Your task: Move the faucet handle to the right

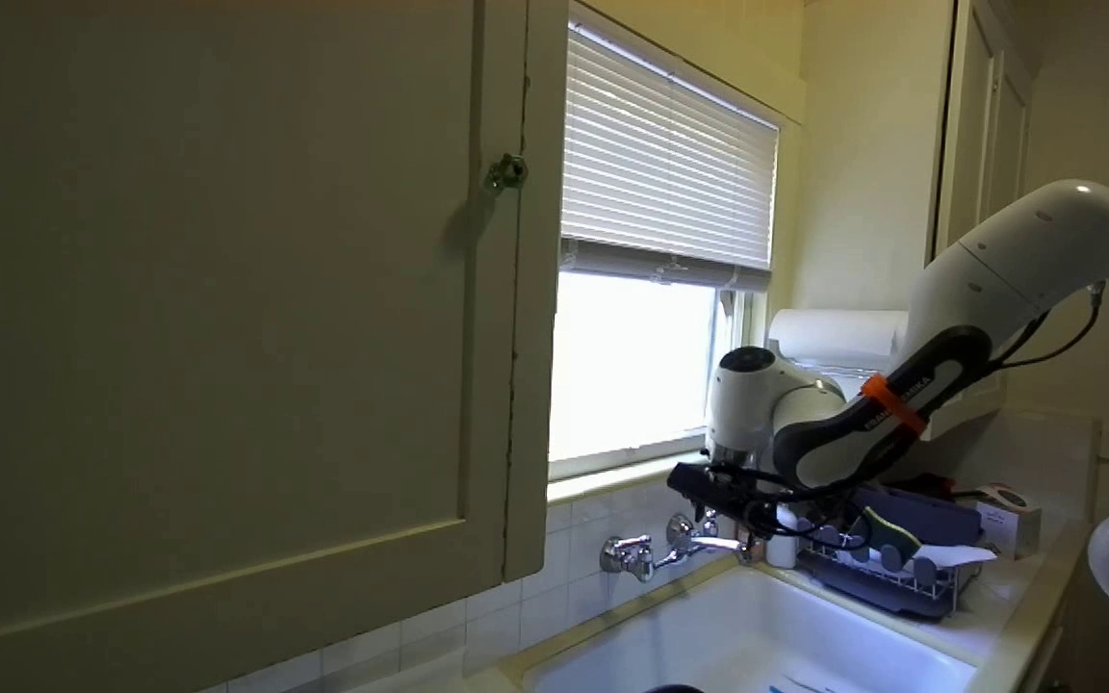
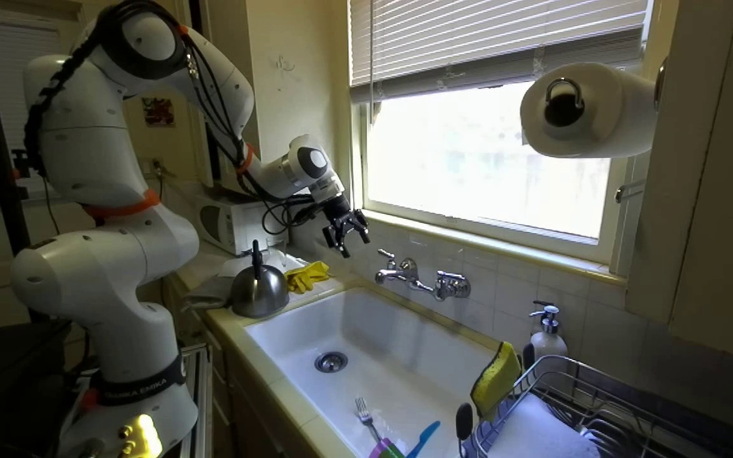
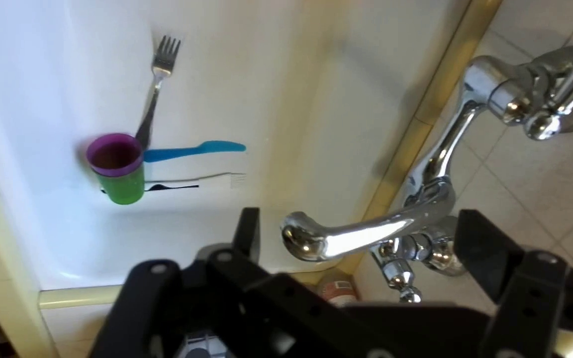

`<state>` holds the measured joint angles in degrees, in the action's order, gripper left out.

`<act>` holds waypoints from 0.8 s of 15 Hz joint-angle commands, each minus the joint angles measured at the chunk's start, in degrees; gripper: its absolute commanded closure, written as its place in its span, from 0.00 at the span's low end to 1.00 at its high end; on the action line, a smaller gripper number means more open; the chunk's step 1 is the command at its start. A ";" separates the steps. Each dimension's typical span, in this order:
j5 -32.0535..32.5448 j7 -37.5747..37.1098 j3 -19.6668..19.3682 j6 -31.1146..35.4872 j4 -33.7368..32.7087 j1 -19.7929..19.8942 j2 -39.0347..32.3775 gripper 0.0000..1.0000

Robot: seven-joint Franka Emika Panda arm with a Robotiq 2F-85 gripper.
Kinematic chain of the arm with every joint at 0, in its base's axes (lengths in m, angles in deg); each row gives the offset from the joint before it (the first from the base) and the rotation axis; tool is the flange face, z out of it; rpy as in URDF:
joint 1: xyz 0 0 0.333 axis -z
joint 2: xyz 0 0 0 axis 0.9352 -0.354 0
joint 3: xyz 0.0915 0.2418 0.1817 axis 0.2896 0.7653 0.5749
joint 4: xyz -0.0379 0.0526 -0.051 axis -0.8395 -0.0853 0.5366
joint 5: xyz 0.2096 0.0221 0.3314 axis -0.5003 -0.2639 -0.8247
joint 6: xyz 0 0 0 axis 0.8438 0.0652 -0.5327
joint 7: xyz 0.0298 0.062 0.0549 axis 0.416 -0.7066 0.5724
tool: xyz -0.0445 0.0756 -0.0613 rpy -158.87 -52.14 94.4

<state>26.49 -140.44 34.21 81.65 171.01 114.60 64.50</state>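
The gripper (image 2: 348, 238) hangs, jaws apart; from where I stand, a chrome faucet handle (image 2: 387, 254) is lower right of it, a kettle (image 2: 260, 294) lower left.

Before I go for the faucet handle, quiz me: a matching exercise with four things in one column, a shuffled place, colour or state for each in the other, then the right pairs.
Things
1. jaws
2. faucet
3. knife
4. kettle

Places, colours and states
A. standing beside the sink
B. open, gripping nothing
C. blue, in the sink
D. chrome, mounted on the tiled wall

Right pairs
1-B
2-D
3-C
4-A
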 commanded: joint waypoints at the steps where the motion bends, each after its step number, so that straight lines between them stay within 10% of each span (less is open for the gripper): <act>1: 4.83 -9.13 11.96 -5.49 -2.88 9.34 -6.12 0.00; 12: 1.92 -9.15 13.96 5.14 -0.74 11.88 -7.39 0.00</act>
<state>28.76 -146.60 45.74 82.58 168.90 124.37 58.59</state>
